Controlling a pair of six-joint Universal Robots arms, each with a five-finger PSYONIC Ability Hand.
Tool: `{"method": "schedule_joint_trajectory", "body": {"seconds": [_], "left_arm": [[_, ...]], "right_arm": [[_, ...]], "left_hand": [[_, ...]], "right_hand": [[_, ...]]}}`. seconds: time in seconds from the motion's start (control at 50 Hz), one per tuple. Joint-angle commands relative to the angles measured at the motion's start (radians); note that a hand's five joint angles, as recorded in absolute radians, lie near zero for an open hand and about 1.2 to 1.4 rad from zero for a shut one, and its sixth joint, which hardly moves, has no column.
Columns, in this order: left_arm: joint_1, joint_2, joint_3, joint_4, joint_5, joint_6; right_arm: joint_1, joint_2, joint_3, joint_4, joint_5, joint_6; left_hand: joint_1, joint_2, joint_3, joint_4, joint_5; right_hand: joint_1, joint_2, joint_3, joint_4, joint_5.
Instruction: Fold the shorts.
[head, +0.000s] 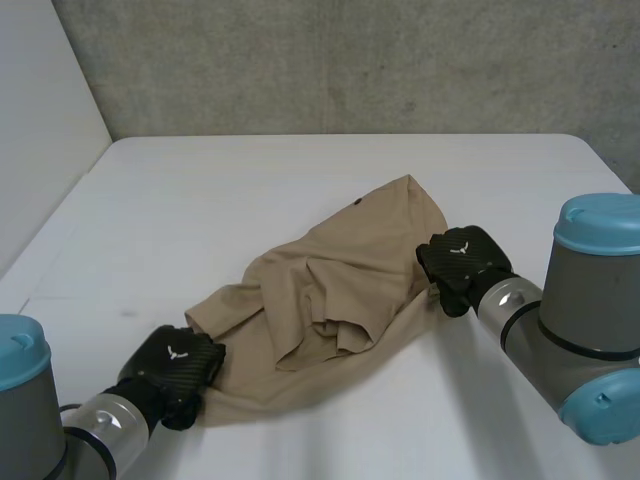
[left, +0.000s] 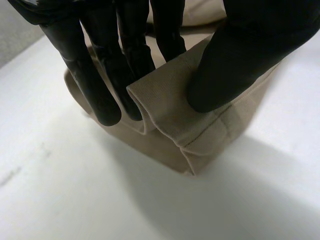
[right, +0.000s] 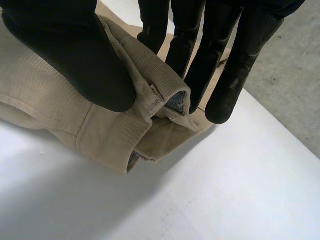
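Tan shorts (head: 330, 300) lie crumpled across the middle of the white table (head: 250, 190). My left hand (head: 175, 370) is at their near left corner. In the left wrist view the thumb (left: 235, 65) presses a hemmed edge of the shorts (left: 175, 110) against the fingers (left: 100, 75), so that hand is shut on the cloth. At the right edge of the shorts is my right hand (head: 462, 265). Its thumb (right: 75, 55) and fingers (right: 225, 75) pinch a thick seamed edge of the shorts (right: 110, 130), lifted slightly off the table.
A grey concrete wall (head: 350, 60) runs behind the table's far edge. A white panel (head: 40, 120) stands along the left side. Bare tabletop lies beyond the shorts and in front of them.
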Motion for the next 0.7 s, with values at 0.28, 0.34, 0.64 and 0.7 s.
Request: {"method": "schedule_joint_trajectory", "body": {"seconds": [0.28, 0.34, 0.64, 0.7], "left_arm": [[-0.111, 0.461, 0.452, -0.064, -0.089, -0.010], [-0.103, 0.403, 0.503, -0.110, -0.093, -0.012], [-0.094, -0.103, 0.705, -0.161, -0.097, -0.010], [-0.076, -0.189, 0.869, -0.158, -0.109, -0.013]], "right_arm": [[-0.006, -0.415, -0.362, 0.428, -0.007, -0.133], [-0.018, -0.402, -0.425, 0.505, -0.007, -0.154], [-0.020, 0.002, -0.609, 0.461, 0.046, -0.199], [-0.018, 0.044, -0.683, 0.366, 0.071, -0.154]], "left_hand": [[0.288, 0.214, 0.220, 0.209, 0.232], [0.288, 0.214, 0.220, 0.209, 0.232], [0.288, 0.214, 0.220, 0.209, 0.232], [0.288, 0.214, 0.220, 0.209, 0.232]], "right_hand": [[0.431, 0.235, 0.257, 0.208, 0.251], [0.431, 0.235, 0.257, 0.208, 0.251], [0.431, 0.235, 0.257, 0.208, 0.251], [0.431, 0.235, 0.257, 0.208, 0.251]]}}
